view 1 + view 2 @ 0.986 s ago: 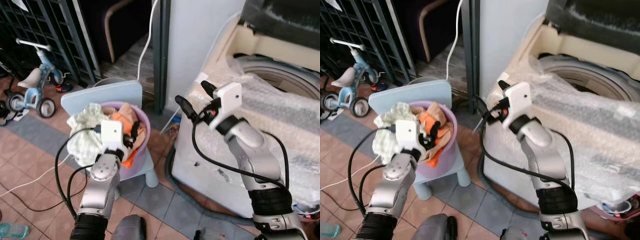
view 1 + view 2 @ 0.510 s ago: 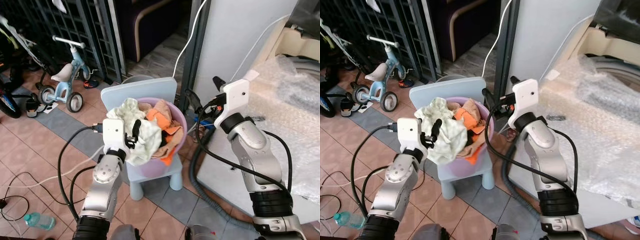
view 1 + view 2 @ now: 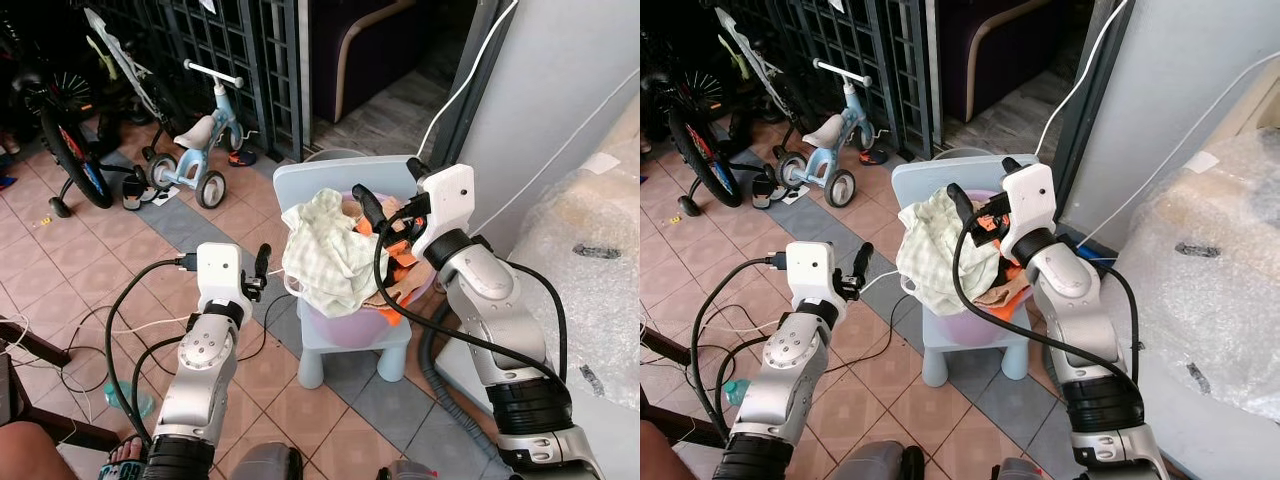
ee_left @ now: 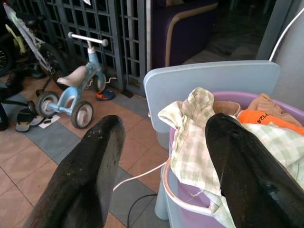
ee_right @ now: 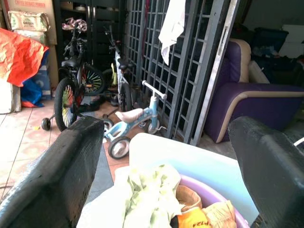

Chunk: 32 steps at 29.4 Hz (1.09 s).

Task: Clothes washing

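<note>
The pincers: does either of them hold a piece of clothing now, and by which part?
Nothing is held. The left pincer is open beside the purple basket, and the right pincer is open above the green checked cloth, not touching it.

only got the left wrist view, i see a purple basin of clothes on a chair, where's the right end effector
Observer: The right end effector is over the purple basin, fingers apart, just above the orange garment.
Operator: is it holding anything
Observer: No. Its fingers are open and close to the checked cloth, gripping nothing.
Operator: and my left one, how far off
Observer: The left end effector is open beside the blue chair, on the robot's left of the basin, short of the cloth.
</note>
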Tool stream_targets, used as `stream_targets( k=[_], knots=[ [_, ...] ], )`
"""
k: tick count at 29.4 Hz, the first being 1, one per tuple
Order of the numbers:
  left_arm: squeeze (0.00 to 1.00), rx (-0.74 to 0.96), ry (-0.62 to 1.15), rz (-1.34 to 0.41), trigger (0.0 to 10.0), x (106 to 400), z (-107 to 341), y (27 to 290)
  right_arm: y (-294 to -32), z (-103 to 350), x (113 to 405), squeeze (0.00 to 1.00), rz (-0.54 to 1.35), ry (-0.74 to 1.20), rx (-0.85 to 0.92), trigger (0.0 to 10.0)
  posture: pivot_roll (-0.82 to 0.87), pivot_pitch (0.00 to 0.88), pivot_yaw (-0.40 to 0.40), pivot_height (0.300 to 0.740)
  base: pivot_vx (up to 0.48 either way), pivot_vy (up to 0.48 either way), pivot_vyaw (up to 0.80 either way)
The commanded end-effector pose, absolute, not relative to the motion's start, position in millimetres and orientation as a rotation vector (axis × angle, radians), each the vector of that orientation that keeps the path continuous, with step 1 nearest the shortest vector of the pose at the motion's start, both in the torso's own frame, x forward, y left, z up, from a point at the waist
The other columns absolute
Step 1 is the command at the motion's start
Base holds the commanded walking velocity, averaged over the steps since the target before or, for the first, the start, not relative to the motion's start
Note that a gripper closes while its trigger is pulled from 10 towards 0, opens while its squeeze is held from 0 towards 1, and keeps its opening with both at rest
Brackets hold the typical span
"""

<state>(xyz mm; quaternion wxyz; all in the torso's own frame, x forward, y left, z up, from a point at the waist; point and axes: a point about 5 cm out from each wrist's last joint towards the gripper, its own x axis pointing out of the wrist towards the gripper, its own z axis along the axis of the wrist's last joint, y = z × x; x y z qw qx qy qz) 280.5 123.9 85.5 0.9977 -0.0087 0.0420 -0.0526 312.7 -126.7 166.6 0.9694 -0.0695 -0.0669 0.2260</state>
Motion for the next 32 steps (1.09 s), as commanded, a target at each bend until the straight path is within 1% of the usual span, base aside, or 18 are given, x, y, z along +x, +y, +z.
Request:
stream_targets(
  k=[1, 5, 9, 13, 16, 17, 18, 20, 25, 26, 27, 29, 32],
  knots=[
    [0.0, -0.009, 0.073, -0.116, 10.0, 279, 87, 124, -124, 159, 312, 0.0, 0.467, -0.101, -0.164, 10.0, -0.02, 0.067, 0.045, 0.74, 0.368, 0.0, 0.0],
    [0.0, -0.008, 0.078, -0.117, 10.0, 278, 86, 124, -123, 155, 309, 0.0, 0.455, -0.094, -0.145, 10.0, -0.02, 0.07, 0.047, 0.74, 0.462, 0.0, 0.73],
    [0.0, -0.002, 0.083, -0.126, 10.0, 278, 85, 123, -121, 145, 307, 0.0, 0.436, -0.049, -0.125, 10.0, -0.02, 0.074, 0.046, 0.74, 0.459, 0.0, 0.0],
    [0.0, -0.012, 0.089, -0.124, 10.0, 277, 85, 122, -121, 119, 300, 0.0, 0.408, 0.064, -0.172, 10.0, -0.02, 0.076, 0.045, 0.74, 0.454, 0.0, 0.0],
    [0.0, 0.0, 0.101, -0.119, 10.0, 277, 84, 122, -122, 106, 295, 0.0, 0.391, 0.128, -0.163, 10.0, -0.02, 0.078, 0.044, 0.74, 0.255, 0.0, 0.0],
    [0.0, -0.008, 0.1, -0.115, 10.0, 277, 84, 122, -122, 95, 292, 0.0, 0.383, 0.186, -0.184, 10.0, -0.02, 0.078, 0.044, 0.74, 0.0, 0.0, 0.0],
    [0.0, -0.008, 0.1, -0.115, 10.0, 277, 84, 122, -122, 95, 292, 0.0, 0.383, 0.186, -0.184, 10.0, -0.02, 0.078, 0.044, 0.74, 0.0, 0.0, 0.0],
    [0.0, -0.008, 0.103, -0.105, 10.0, 277, 83, 123, -123, 78, 286, 0.0, 0.38, 0.267, -0.197, 10.0, -0.01, 0.079, 0.044, 0.74, 0.0, 0.0, 0.0],
    [0.0, -0.002, 0.109, -0.09, 10.0, 276, 83, 126, -122, 62, 279, 0.0, 0.384, 0.359, -0.187, 10.0, 0.0, 0.081, 0.045, 0.74, 0.0, 0.0, 0.0],
    [0.0, 0.013, 0.116, -0.07, 10.0, 274, 83, 130, -122, 51, 273, 0.0, 0.402, 0.429, -0.18, 10.0, 0.0, 0.083, 0.044, 0.74, 0.0, 0.0, 0.0],
    [0.0, 0.013, 0.116, -0.07, 10.0, 274, 83, 130, -122, 51, 273, 0.0, 0.402, 0.429, -0.18, 10.0, 0.0, 0.083, 0.044, 0.74, 0.0, 0.0, 0.0],
    [0.0, 0.035, 0.135, -0.042, 10.0, 269, 81, 138, -121, 40, 267, 0.0, 0.435, 0.51, -0.187, 10.0, 0.01, 0.086, 0.045, 0.74, 0.0, 0.0, 0.0],
    [0.0, 0.057, 0.162, -0.019, 10.0, 265, 77, 146, -120, 35, 266, 0.0, 0.449, 0.536, -0.182, 10.0, 0.02, 0.09, 0.042, 0.74, 0.0, 0.0, 0.0]
  ],
)
